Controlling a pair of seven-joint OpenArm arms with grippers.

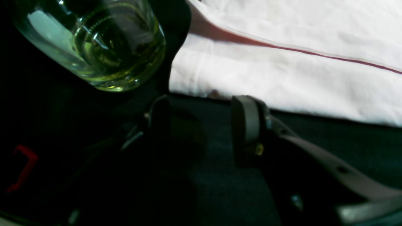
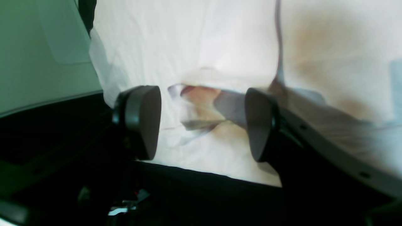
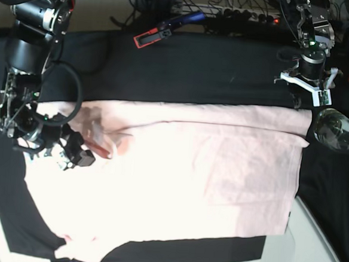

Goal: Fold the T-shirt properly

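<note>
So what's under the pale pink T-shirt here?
The black table cloth shows around the pale pink cotton T-shirt; anything lying directly beneath the shirt is covered.

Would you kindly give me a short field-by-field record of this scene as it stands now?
garment: T-shirt, pale pink, spread on the black table cloth, one layer folded over
left gripper: open, off the shirt's edge, holding nothing
right gripper: open over a rumpled patch of shirt
nearby: glass vessel beside the shirt's edge; red-handled clamp at the far side
fold: not finished
</note>
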